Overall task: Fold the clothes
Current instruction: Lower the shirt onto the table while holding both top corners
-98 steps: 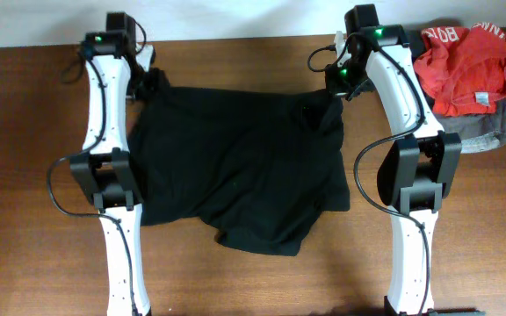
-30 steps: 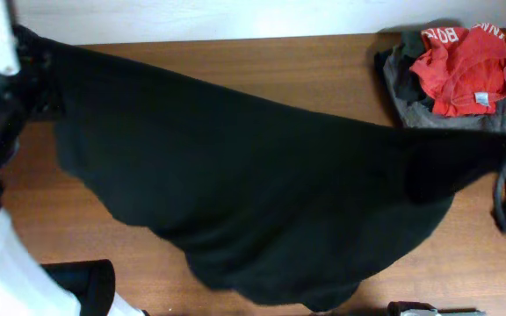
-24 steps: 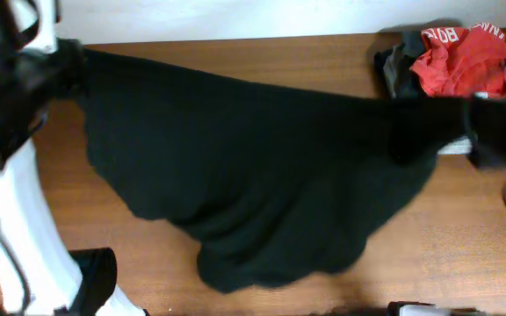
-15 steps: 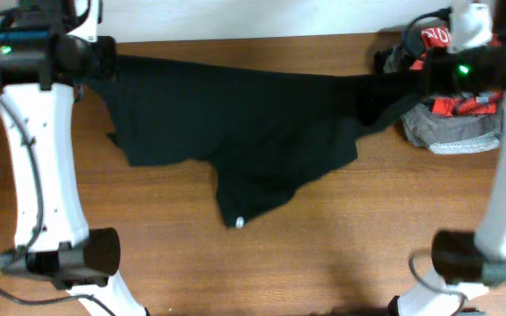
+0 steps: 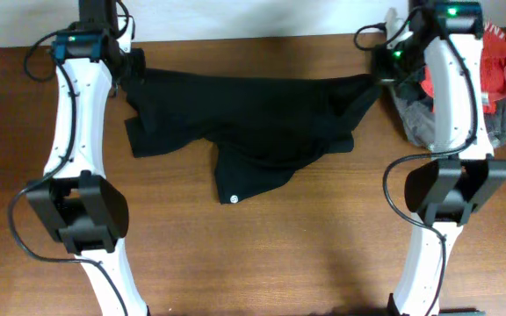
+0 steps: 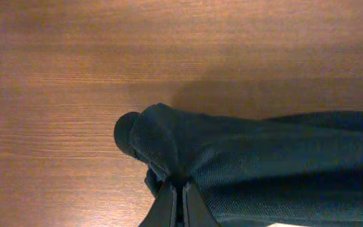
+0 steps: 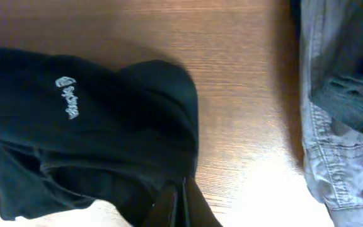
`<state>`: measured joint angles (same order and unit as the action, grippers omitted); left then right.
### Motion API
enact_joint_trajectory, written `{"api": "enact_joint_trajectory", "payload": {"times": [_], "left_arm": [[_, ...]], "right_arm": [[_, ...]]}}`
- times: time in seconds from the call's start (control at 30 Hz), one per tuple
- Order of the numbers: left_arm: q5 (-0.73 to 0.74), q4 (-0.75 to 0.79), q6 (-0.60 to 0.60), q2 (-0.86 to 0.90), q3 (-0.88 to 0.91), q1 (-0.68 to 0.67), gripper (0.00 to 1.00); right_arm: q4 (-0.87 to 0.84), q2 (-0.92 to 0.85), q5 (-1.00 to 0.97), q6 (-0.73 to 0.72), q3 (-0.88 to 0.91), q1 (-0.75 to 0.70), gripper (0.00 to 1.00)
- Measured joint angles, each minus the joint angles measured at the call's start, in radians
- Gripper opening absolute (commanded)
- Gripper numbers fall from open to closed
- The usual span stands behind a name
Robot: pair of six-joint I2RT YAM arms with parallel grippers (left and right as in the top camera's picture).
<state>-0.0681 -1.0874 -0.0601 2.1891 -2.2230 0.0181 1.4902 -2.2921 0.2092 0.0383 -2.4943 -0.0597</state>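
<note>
Currently we list one black garment (image 5: 253, 123), stretched across the far side of the table (image 5: 235, 263), its round logo at the lower hem. We record the left gripper (image 6: 177, 192) and right gripper (image 7: 180, 189) each pinching an upper corner.

I work from three views. The overhead camera is fixed above the counter (image 5: 262, 263) and faces straight down from a distance, taking in both arms at full length, with the wall edge along the top of the frame. The left wrist camera sits close behind the left gripper (image 6: 176, 192) and looks down past it at the counter, covering one corner of the black garment (image 6: 263, 164). The right wrist camera looks likewise past the right gripper (image 7: 180, 200), at the opposite corner and the edge of the grey garment (image 7: 333, 139). Each wrist view repeats a small upper patch of the overhead view. The two wrist views share only the garment, at opposite ends.
</note>
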Motion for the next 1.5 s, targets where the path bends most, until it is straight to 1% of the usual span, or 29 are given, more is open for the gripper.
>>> {"api": "enact_joint_trajectory", "payload": {"times": [0.1, 0.2, 0.33, 0.37, 0.53, 0.57, 0.7, 0.73, 0.9, 1.07, 1.23, 1.37, 1.5], "left_arm": [[0.0, -0.026, 0.0, 0.001, -0.022, 0.0, 0.0], [0.0, -0.098, 0.0, -0.003, -0.097, 0.0, 0.0], [0.0, -0.21, 0.0, -0.056, -0.209, 0.0, 0.0], [0.0, -0.235, 0.0, -0.079, -0.235, 0.0, 0.0], [0.0, -0.32, 0.0, -0.247, -0.332, -0.02, 0.0], [0.0, -0.328, 0.0, -0.288, -0.341, -0.027, 0.0], [0.0, -0.36, 0.0, -0.435, -0.357, -0.036, 0.0], [-0.001, -0.374, 0.0, -0.497, -0.359, -0.036, 0.0], [0.0, -0.408, 0.0, -0.6, -0.36, -0.036, 0.0], [-0.001, -0.48, 0.007, -0.708, -0.36, -0.035, 0.0], [0.0, -0.553, 0.027, -0.739, -0.36, -0.035, 0.01], [0.005, -0.578, 0.032, -0.698, -0.346, -0.035, 0.01], [0.005, -0.585, 0.034, -0.621, -0.294, -0.035, 0.0]], "right_arm": [[0.016, 0.019, 0.003, 0.0, -0.005, 0.005, 0.04], [0.054, 0.061, 0.003, 0.0, -0.019, 0.004, 0.04], [0.104, 0.179, 0.003, 0.0, -0.049, 0.004, 0.04], [0.114, 0.235, 0.003, 0.0, -0.057, 0.004, 0.04], [0.169, 0.485, -0.004, 0.0, -0.081, 0.004, 0.04], [0.187, 0.547, -0.008, 0.0, -0.087, 0.004, 0.04], [0.202, 0.706, -0.019, 0.001, -0.096, 0.003, 0.04], [0.202, 0.764, -0.025, 0.0, -0.096, 0.003, 0.04], [0.202, 0.883, -0.031, -0.006, -0.095, 0.003, 0.04], [0.202, 1.019, -0.034, -0.019, -0.095, 0.003, 0.04], [0.202, 1.081, -0.034, -0.034, -0.066, 0.003, 0.04], [0.202, 1.072, -0.035, -0.037, 0.065, 0.003, 0.04], [0.202, 1.014, -0.035, -0.038, 0.219, 0.003, 0.04]]}}
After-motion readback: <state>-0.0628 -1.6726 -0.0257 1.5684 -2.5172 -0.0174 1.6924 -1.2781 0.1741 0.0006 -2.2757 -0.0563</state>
